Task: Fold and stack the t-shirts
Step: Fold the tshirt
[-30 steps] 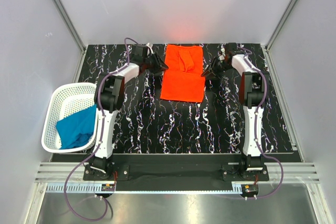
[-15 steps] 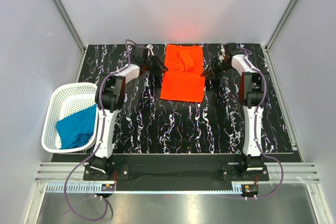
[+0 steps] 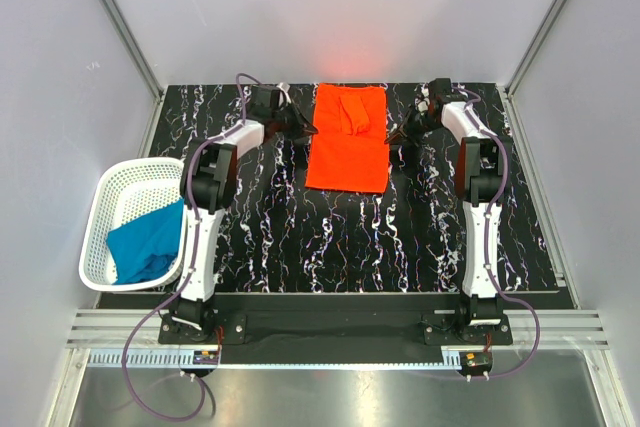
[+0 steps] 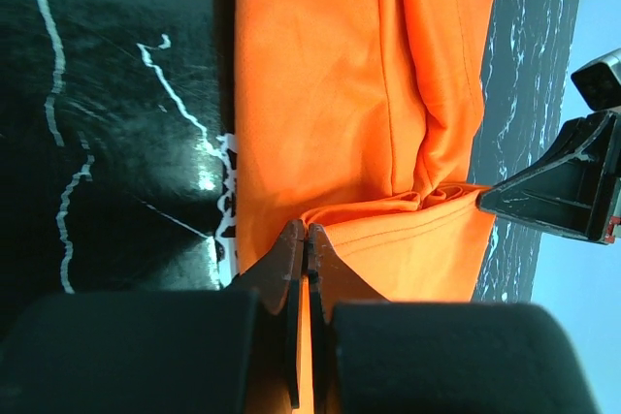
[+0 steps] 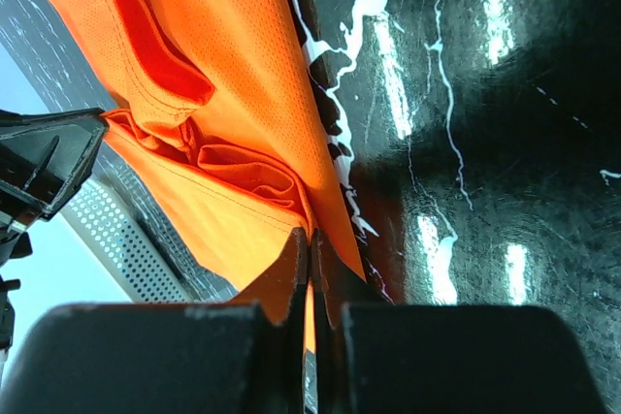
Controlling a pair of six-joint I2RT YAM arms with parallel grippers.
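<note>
The orange-red t-shirt [image 3: 347,152] is pinched at its side edges: the left end effector [image 4: 306,239] and the right end effector [image 5: 310,241] are each closed on its cloth. It lies partly folded, far-middle on the tabletop [image 3: 400,237]. The teal t-shirt [image 3: 145,247] sits crumpled in the basket [image 3: 118,175], so most work likely remains.

The orange-red t-shirt [image 3: 347,152] is seen laid flat on the dark marbled worktop [image 3: 330,237] in the upper centre of the overhead frame. It is folded into an upright rectangle, with a sleeve turned in over its upper part. Its side edges are pinched by the left claw [image 4: 306,239] and the right claw [image 5: 310,244]. The teal t-shirt [image 3: 145,247] is bunched in the white basket [image 3: 120,179] at the frame's left.
</note>
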